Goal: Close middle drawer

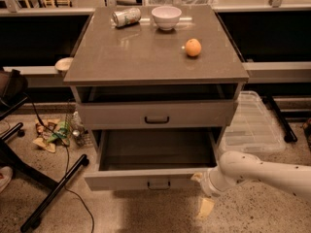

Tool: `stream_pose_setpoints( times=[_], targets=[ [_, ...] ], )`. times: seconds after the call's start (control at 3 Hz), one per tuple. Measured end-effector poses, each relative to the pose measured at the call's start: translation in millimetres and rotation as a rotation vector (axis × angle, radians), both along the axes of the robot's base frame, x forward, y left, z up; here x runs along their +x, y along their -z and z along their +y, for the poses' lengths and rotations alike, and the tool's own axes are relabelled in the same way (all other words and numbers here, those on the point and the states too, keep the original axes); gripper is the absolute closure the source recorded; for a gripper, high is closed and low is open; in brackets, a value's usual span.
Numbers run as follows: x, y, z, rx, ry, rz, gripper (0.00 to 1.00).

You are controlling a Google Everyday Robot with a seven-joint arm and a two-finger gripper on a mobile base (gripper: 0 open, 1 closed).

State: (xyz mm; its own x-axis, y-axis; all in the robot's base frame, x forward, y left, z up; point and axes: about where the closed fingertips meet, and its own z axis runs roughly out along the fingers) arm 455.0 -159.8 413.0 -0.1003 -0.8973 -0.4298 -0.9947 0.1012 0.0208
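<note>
The middle drawer [146, 178] is pulled far out of the grey cabinet. Its low grey front carries a small black handle [158, 183], and its wide grey tray is bare. The top drawer [156, 114] above it stands slightly out. The lowest drawer is hidden under the open one. My white arm [257, 171] comes in from the right. My gripper [200, 193] is at the right end of the middle drawer's front, with its fingers spread. The upper fingertip [197, 177] is against the front's right end, and the lower one [205, 209] hangs below it.
On the cabinet top [146, 57] lie a can [126, 17], a white bowl [166, 17] and an orange [193, 47]. A clear plastic bin lid [252, 125] lies on the floor to the right. A black chair base [48, 193] and litter [51, 132] are at the left.
</note>
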Motion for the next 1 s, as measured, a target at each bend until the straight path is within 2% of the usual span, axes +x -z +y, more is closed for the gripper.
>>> stream_pose_setpoints(
  times=[0.33,0.67,1.0],
  targets=[
    [21.2,-4.7,-4.0,0.033,-0.006,-0.045,0.0],
    [55.4,-14.0,-8.2,0.077,-0.023,-0.096,0.0],
    [87.7,-18.4,-12.8,0.098,-0.025,-0.13,0.16]
  ],
)
